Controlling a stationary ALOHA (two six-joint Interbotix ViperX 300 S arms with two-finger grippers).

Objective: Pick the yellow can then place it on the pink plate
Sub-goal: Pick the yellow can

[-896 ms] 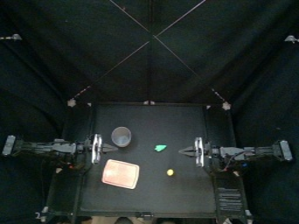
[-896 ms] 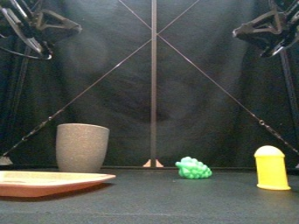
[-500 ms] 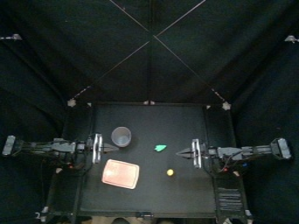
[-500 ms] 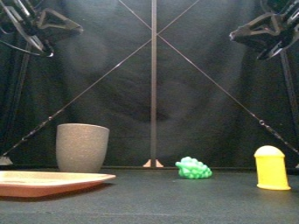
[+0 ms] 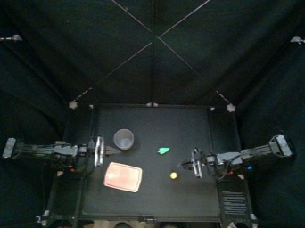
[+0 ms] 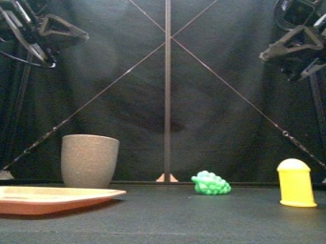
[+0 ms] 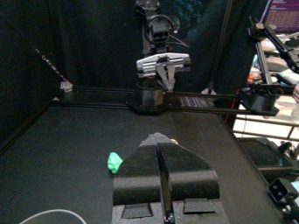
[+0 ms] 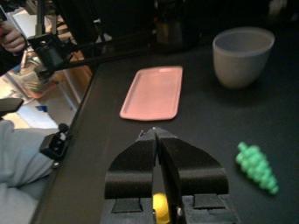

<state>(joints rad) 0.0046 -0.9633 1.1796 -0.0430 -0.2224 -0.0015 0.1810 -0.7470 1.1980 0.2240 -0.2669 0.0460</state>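
L claw (image 7: 158, 140) was seen parked, jaws together; pink plate (image 5: 124, 176) lay near, ahead & off to one side. The yellow can (image 5: 176, 175) stood upright just below R claw (image 8: 153, 133), jaws also together. If lowered unopened, the can could be toppled & rolled. The matte black table (image 5: 155, 200) was ringed by black curtains.
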